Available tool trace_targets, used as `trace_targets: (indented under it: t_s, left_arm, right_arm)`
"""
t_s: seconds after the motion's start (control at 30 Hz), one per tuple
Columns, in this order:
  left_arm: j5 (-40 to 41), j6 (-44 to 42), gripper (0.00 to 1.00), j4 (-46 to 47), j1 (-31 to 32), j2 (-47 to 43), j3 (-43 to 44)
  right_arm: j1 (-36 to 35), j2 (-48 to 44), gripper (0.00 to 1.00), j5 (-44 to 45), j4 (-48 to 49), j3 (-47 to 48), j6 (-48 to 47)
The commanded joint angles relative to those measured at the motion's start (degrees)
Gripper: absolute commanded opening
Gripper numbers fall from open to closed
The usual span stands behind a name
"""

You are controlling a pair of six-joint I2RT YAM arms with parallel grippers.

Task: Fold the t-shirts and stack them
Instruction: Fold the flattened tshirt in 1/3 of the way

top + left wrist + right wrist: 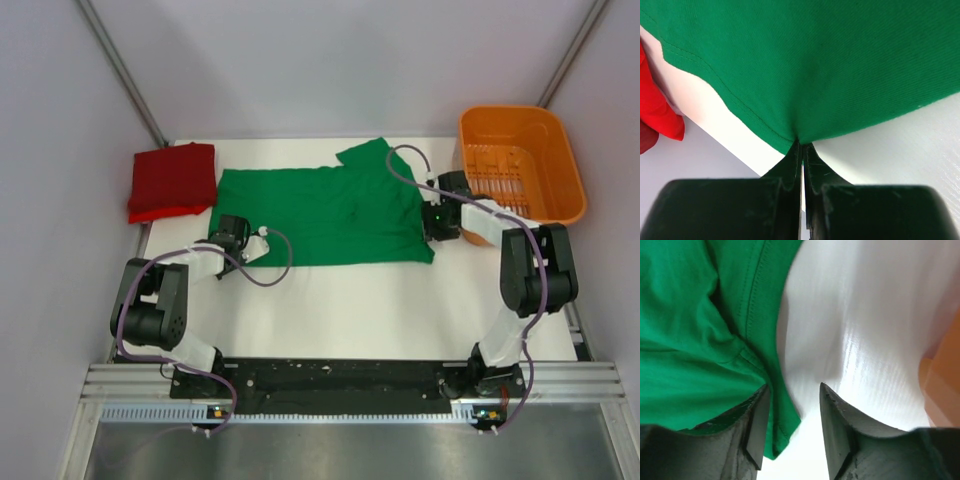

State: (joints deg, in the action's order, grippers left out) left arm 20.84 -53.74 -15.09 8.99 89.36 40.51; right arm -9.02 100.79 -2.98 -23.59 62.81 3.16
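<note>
The green t-shirt [330, 212] lies spread across the back middle of the white table. My left gripper [228, 232] is shut on the shirt's near left corner; the left wrist view shows the green hem [790, 75] pinched between the closed fingers [802, 155]. My right gripper [438, 222] sits at the shirt's right edge with its jaws open; the right wrist view shows the shirt's corner [705, 340] lying between the fingers, against the left one [757, 425]. The dark red t-shirt [172, 180] lies folded at the back left and shows in the left wrist view [655, 115].
An orange plastic basket [520, 165] stands at the back right, just beyond the right arm. Grey walls close in both sides and the back. The arms' base rail [340, 380] runs along the near edge.
</note>
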Motion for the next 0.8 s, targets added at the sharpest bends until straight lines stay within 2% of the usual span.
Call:
trace_targets:
  t_s: [0.0, 0.1, 0.13, 0.3, 0.37, 0.4, 0.43, 0.47, 0.5, 0.53, 0.57, 0.6, 0.77]
  left_arm:
    - [-2.8, 0.6, 0.00, -2.7, -0.2, -1.0, 0.2]
    - [-2.5, 0.8, 0.00, -2.8, -0.2, -0.5, 0.6]
    - [-2.3, 0.9, 0.00, -2.7, -0.2, -0.4, 0.7]
    - [-2.1, 0.5, 0.00, -2.5, -0.2, -0.2, 0.8]
    - [-2.0, 0.6, 0.00, -2.5, -0.2, -0.3, 1.0]
    - [-2.0, 0.7, 0.00, -2.6, -0.2, -0.3, 0.9]
    - [-2.0, 0.7, 0.00, -2.7, -0.2, -0.7, 1.0]
    - [-2.1, 0.9, 0.00, -2.9, -0.2, -1.0, 0.8]
    - [-2.1, 0.8, 0.00, -3.1, -0.2, -1.4, 0.6]
    - [-2.1, 0.9, 0.00, -3.5, -0.2, -1.7, 0.4]
    - [-2.1, 0.8, 0.00, -3.8, -0.2, -2.2, 0.3]
    - [-1.9, 0.7, 0.00, -4.1, -0.2, -2.5, 0.2]
    - [-1.9, 1.4, 0.00, -8.4, -0.2, -6.1, 0.3]
  right_arm:
    - [-1.6, -6.6, 0.48, 4.7, -1.7, 0.6, 2.3]
    - [-1.9, -8.4, 0.58, 3.8, -2.2, -2.2, 6.0]
    - [-1.9, -8.7, 0.64, 3.9, -2.2, -3.4, 6.5]
    - [-1.9, -6.8, 0.66, 3.2, -0.8, -6.4, 7.4]
    - [-1.9, -4.9, 0.65, 0.2, 0.4, -7.0, 8.1]
    - [-1.9, -4.2, 0.62, -0.3, 1.0, -7.1, 8.3]
    - [-1.9, -3.3, 0.55, -0.4, 1.2, -7.2, 8.4]
    - [-1.9, -3.0, 0.37, -0.1, 1.3, -7.2, 8.3]
    - [-1.9, -3.1, 0.23, 0.4, 1.2, -7.3, 7.9]
    - [-1.9, -3.9, 0.11, 0.8, 1.0, -7.5, 7.8]
    - [-1.9, -4.9, 0.03, 1.0, 0.7, -8.3, 7.9]
    - [-1.9, -6.0, 0.00, 1.0, 0.2, -8.6, 7.9]
    - [-2.0, -15.2, 0.00, 1.0, -4.1, -13.8, 9.6]
